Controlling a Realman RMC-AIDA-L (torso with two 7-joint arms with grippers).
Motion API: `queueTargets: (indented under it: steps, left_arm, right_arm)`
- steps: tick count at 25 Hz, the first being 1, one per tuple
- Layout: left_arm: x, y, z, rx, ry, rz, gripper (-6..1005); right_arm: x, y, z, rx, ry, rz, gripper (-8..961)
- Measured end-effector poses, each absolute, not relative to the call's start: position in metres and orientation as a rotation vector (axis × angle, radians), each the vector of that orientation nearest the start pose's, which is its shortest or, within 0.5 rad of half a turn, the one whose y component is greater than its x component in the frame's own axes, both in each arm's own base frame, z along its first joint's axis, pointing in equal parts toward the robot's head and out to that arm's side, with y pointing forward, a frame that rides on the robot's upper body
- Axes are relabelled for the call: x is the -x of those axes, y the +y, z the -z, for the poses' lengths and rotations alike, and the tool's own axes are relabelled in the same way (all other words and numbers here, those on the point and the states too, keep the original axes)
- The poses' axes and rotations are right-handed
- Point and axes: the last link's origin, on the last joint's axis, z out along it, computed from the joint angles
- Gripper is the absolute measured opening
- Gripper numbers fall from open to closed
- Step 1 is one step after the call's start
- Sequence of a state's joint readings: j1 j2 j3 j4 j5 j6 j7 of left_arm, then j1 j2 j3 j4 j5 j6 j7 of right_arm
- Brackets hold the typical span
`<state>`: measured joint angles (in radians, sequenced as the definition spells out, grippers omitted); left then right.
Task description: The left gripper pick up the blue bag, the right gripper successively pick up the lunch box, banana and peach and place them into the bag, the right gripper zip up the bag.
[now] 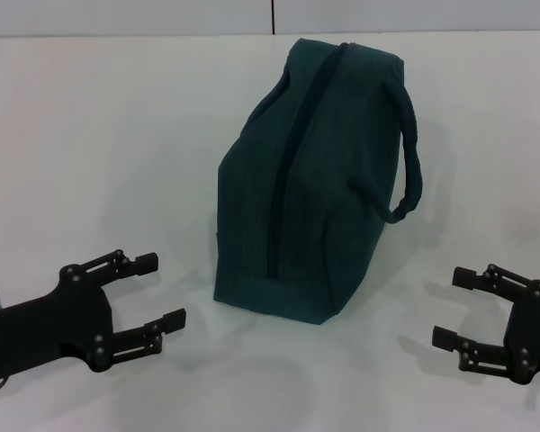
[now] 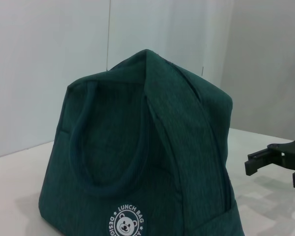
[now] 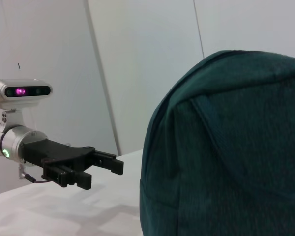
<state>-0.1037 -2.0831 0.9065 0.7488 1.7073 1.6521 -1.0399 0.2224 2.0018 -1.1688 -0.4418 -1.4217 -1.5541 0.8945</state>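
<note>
I see the blue bag (image 1: 310, 180) zipped, mid-worktop toward the far edge; left claw (image 1: 153, 292) and right claw (image 1: 457, 308) both spread, empty. Soft fabric sags, so I'd pinch a loop handle (image 1: 409, 153)

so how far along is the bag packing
It looks finished, or nearly. The bag stands on the table with its zip shut along the top. No lunch box, banana or peach shows outside it, though its contents are hidden. Nothing is in hand: the left gripper and right gripper sit on either side, jaws open and empty.
</note>
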Motion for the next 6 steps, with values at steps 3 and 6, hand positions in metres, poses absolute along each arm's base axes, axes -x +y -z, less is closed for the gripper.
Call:
queueTargets:
  steps: [3, 6]
  left_arm:
    - [0.3221, 0.2167, -0.0041, 2.609, -0.448, 0.770, 790]
    - [0.3215, 0.2163, -0.0039, 2.612, -0.447, 0.775, 790]
  right_arm:
    - [-0.3177, 0.2334, 0.0221, 2.615, 0.445, -0.867, 844]
    - [-0.3174, 0.2338, 0.0217, 2.610, 0.442, -0.871, 845]
